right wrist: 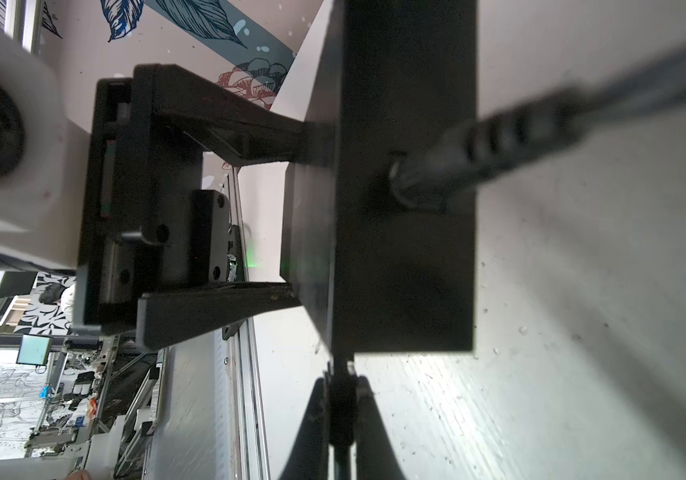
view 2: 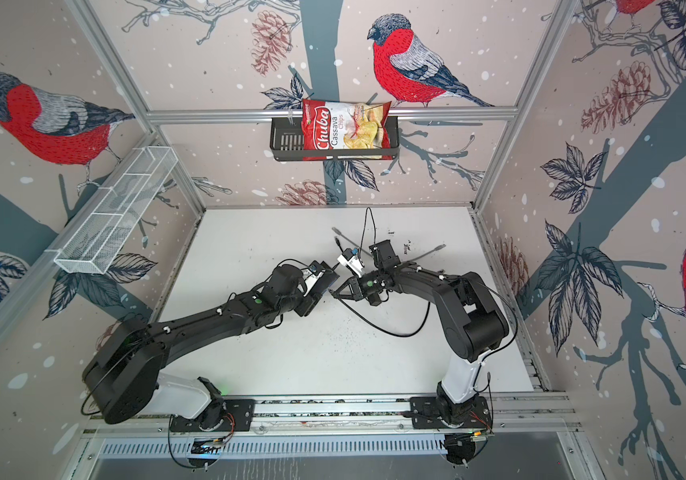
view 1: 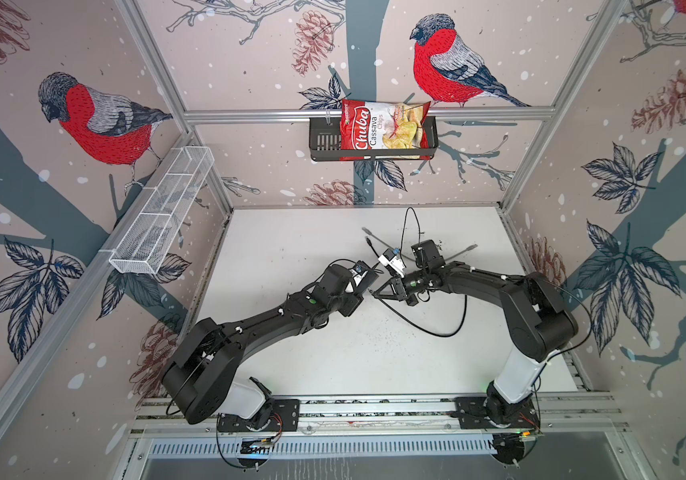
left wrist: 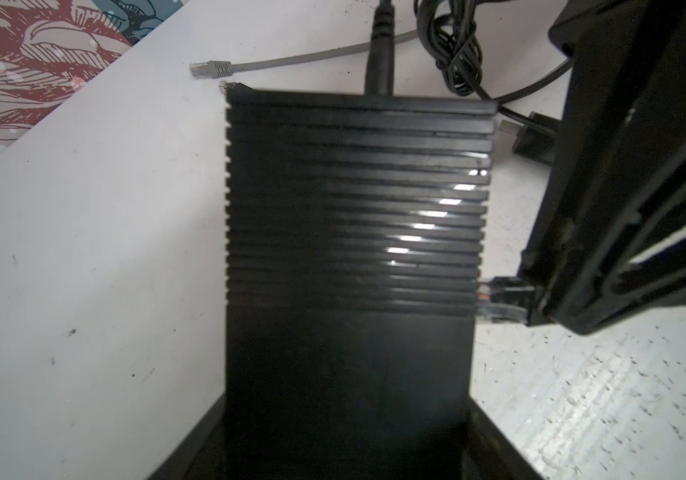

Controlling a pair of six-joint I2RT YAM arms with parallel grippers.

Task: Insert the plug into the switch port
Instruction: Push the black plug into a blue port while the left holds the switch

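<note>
Plug [left wrist: 499,301] nose-on to the switch box [left wrist: 354,228], held above the counter's [view 1: 291,249] middle
Right gripper [right wrist: 341,405] is clenched on the plug; left gripper [right wrist: 302,220] grasps the box across its width. The plug's long axis runs square to the box's long edge, its tip touching that edge (the port itself is hidden). If it is slightly misaligned, a push could jam the tip on the casing or twist the box in its grip.
</note>
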